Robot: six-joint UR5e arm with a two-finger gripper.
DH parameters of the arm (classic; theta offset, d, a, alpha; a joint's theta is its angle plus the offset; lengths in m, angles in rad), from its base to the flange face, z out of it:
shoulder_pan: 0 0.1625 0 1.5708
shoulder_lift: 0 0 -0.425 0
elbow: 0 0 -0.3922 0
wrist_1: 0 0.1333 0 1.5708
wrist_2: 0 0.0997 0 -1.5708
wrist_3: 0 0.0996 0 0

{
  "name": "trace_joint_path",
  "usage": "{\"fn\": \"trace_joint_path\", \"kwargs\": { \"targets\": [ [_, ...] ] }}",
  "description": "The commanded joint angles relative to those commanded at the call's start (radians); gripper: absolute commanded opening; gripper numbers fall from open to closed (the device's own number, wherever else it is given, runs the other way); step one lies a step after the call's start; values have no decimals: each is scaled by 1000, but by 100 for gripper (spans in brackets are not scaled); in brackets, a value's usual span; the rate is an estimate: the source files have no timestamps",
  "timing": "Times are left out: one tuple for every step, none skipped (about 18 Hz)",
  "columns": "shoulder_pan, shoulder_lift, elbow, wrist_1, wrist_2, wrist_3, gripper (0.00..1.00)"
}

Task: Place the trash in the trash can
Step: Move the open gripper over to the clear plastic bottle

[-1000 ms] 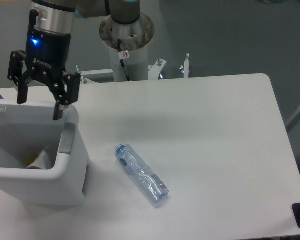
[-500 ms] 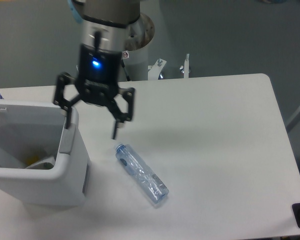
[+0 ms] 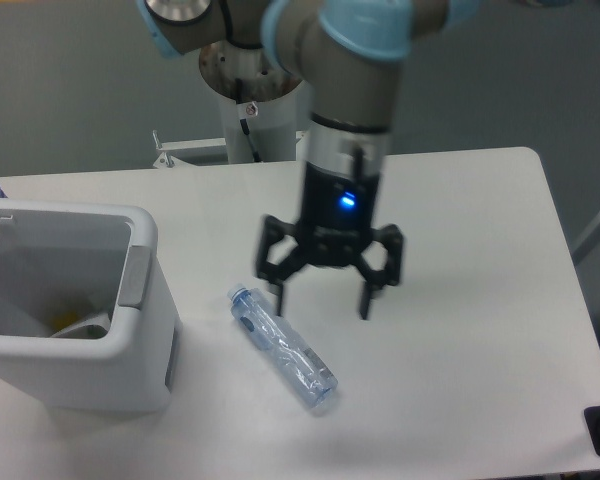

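Pincer: my pincer (image 3: 320,297) hangs over the middle of the worktop (image 3: 460,240) with both fingers spread wide and nothing between them.

Bottle: the bottle (image 3: 282,347) lies flat on the worktop, toward the front edge. Its blue cap (image 3: 239,296) points toward the back left corner and its base toward the front edge. My left finger tip sits just beside the cap end; I cannot tell whether it is above the bottle or only near it.

Bin: the bin (image 3: 140,330) stands at the left edge of the worktop, well apart from the bottle's base and near its cap. A grey tab (image 3: 132,277) shows on the rim facing the bottle.

Wrapper: something pale and crumpled (image 3: 80,327) lies in the bottom of the bin; I take it for the wrapper, though little of it shows.

Progress: by my judgement one piece is already in and the bottle is what remains.

Handling: the bottle looks empty and crushed, so I expect it to be very light, springy and slick. It would likely roll or skid if nudged from one side.

Grip: I would turn my fingers across its length and close on the crumpled middle, where the creases give purchase, not on the cap.

Risk: clear plastic may squirt out under a hard squeeze.
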Motion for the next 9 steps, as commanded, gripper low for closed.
{"fn": "trace_joint_path", "kwargs": {
  "targets": [
    [0,-20,2,0,3,-5,100],
    [0,-35,0,-2,3,-6,100],
    [0,-48,0,-2,5,-6,100],
    [0,-61,-3,-3,5,-8,100],
    [0,-75,-8,-8,5,-9,100],
    [0,-92,-12,-21,5,-11,100],
    [-3,-109,-12,-41,9,-11,100],
    [-5,-123,-11,-63,17,-11,100],
    [-8,-135,-8,-69,20,-12,100]
  ]
}}
